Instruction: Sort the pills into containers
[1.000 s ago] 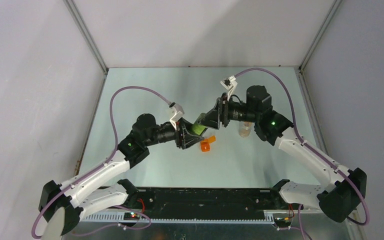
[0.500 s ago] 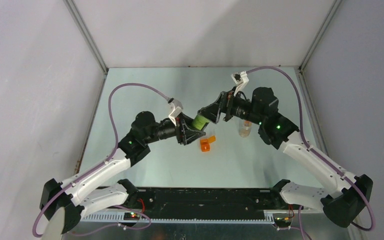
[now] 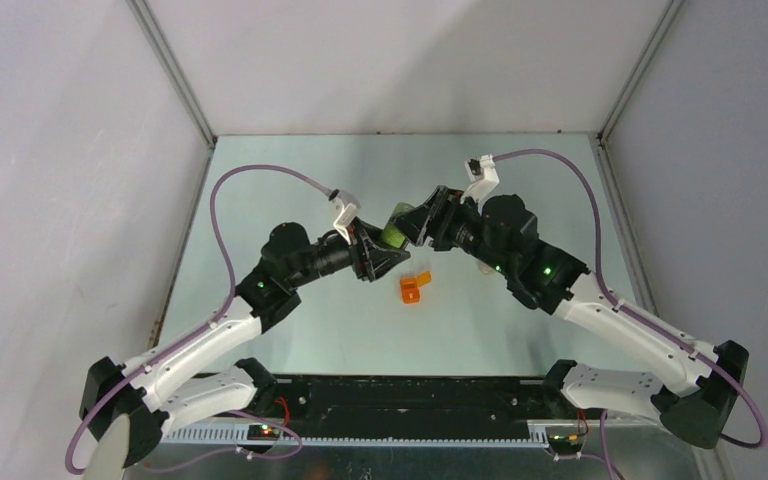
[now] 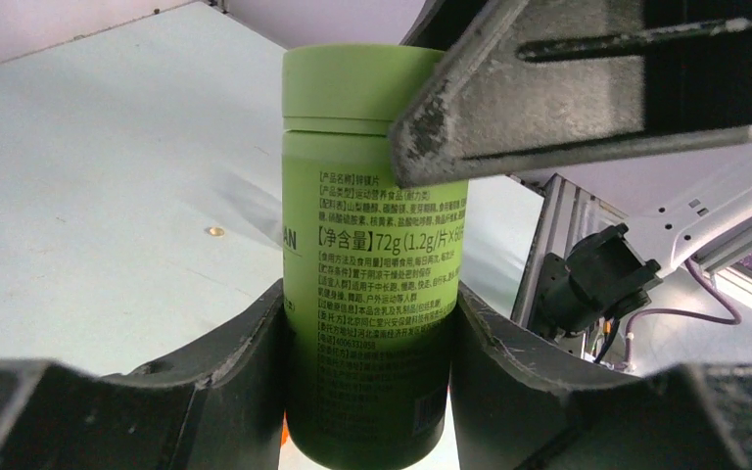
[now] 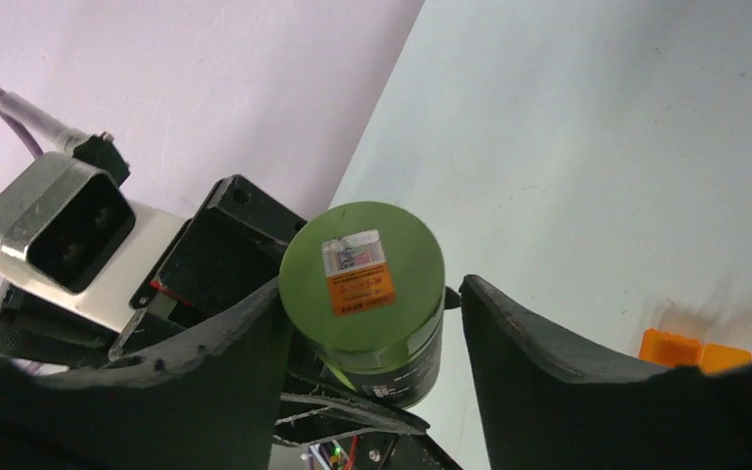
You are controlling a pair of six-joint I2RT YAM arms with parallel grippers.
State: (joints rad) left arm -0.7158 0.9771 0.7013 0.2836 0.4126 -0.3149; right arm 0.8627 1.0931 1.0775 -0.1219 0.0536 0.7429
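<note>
Your left gripper (image 4: 367, 304) clamps the green bottle (image 4: 372, 196); right gripper (image 5: 372, 294) straddles its cap (image 5: 360, 245), grip unclear; walls (image 3: 410, 60) well apart.

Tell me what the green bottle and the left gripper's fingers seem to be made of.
Green bottle: likely plastic with a matte finish, judging by its even colour, soft sheen and the moulded step under the cap. Left gripper's fingers: probably hard black plastic, perhaps printed, since the faces look dull and slightly grainy with no metallic shine.
</note>
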